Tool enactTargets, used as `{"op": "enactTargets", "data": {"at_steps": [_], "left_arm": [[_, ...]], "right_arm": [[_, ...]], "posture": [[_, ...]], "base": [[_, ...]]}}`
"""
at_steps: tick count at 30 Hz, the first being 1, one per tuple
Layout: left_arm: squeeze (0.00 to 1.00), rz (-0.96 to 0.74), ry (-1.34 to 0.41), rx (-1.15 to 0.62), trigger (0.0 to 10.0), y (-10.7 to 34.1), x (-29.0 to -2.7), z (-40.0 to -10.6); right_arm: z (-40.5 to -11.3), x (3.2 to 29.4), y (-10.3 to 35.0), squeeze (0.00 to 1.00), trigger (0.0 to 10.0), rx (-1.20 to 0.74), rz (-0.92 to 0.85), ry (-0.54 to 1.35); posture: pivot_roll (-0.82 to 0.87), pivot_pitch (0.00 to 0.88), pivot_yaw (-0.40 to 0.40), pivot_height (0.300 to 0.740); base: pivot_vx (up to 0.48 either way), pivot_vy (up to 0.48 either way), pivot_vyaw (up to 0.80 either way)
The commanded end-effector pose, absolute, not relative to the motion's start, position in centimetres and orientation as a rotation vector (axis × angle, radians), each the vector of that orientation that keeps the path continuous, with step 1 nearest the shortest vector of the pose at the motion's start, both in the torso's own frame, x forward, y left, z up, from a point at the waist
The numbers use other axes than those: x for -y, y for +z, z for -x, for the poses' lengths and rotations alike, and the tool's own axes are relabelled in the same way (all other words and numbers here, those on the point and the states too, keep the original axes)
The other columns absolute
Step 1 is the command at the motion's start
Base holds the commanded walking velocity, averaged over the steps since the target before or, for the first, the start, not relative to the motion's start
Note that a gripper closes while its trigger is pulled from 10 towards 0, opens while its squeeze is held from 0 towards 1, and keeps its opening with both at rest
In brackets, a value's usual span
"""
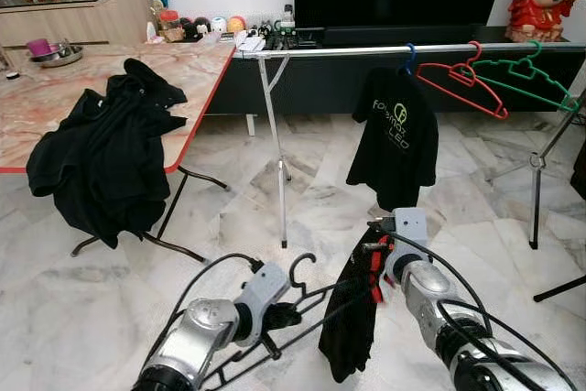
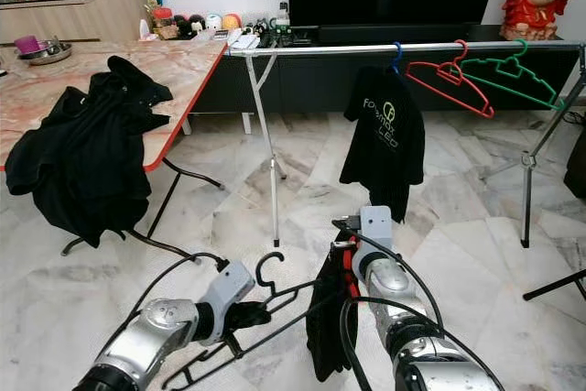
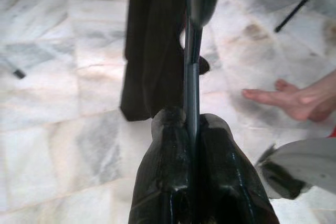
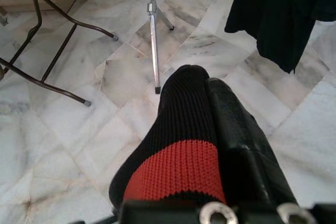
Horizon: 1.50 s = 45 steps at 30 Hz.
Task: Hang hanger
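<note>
1. Right now, in the left eye view, my left end effector (image 1: 275, 318) is clamped on a black hanger (image 1: 275, 336) low in front of me; its hook (image 1: 300, 270) points up and its long axis slants toward my right end effector (image 1: 377, 246), which pinches a dark garment (image 1: 352, 327) with a red band. The rail (image 1: 366, 49) I judge to be the target lies ahead and above both end effectors, running crosswise, so the hook has to travel up and forward; my left arm carries the hanger, and the rail looks nearer to my right arm.

2. From the right eye view I count three hangers on the rail: a blue one (image 2: 396, 52) bearing a black printed shirt (image 2: 385, 139), a bare red one (image 2: 449, 80) and a bare green one (image 2: 508, 75). One more black garment (image 2: 82, 157) drapes over the near edge of the surface (image 2: 183, 66) to my left.

3. Through the left wrist view, my fingers (image 3: 173, 182) are shut tight on the hanger's thin bar, the dark garment hangs just beyond, and a person's bare foot (image 3: 294, 98) rests on the marble floor (image 3: 63, 77).

4. Seen by the right wrist view, my fingers are closed on ribbed black cloth with one red stripe (image 4: 178, 174); the rail's stand leg (image 4: 154, 51) is beyond.
</note>
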<state>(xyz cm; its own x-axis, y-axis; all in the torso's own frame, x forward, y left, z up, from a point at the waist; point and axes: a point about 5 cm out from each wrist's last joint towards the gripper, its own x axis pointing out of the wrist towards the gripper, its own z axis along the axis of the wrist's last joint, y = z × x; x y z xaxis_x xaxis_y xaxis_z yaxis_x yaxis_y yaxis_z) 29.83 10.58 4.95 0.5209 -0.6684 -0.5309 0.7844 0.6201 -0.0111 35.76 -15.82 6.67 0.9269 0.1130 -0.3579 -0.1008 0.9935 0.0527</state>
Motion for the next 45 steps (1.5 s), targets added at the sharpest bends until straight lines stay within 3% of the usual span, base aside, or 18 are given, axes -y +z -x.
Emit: {"op": "enactTargets", "data": {"at_steps": [1,15,25,32,39,45], "left_arm": [[0.0,-0.258,-0.847,-0.516,10.0,5.1,-11.0,-30.2],[0.0,-0.207,-0.798,-0.413,10.0,6.3,-10.7,-31.0],[0.0,-0.114,-0.926,-0.387,10.0,6.9,-9.3,-30.1],[0.0,-0.115,-0.958,-0.396,10.0,6.8,-9.1,-29.7],[0.0,-0.129,-0.961,-0.407,10.0,6.6,-9.0,-29.7],[0.0,-0.129,-0.982,-0.416,10.0,6.5,-8.9,-29.5]], "right_arm": [[-35.8,15.9,6.8,0.0,10.0,-0.358,-0.043,0.103],[-35.2,16.2,5.9,0.0,10.0,-0.383,-0.017,0.104],[-34.7,16.2,5.2,0.0,10.0,-0.405,-0.031,0.108],[-35.3,15.2,6.2,0.0,10.0,-0.369,-0.047,0.173],[-35.3,14.1,6.1,0.0,10.0,-0.4,-0.2,0.238],[-35.6,13.0,7.6,0.0,10.0,-0.289,-0.157,0.376]], "posture": [[0.1,0.0,0.001,0.74],[0.1,0.0,-0.005,0.74],[0.1,0.003,0.0,0.74],[0.1,0.004,0.003,0.74],[0.09,0.004,0.009,0.74],[0.09,0.004,0.016,0.74]], "base": [[0.0,0.0,0.0],[0.0,0.0,0.0],[0.0,0.0,0.0],[0.0,0.0,0.0],[0.0,0.0,0.0],[0.0,0.0,0.0]]}}
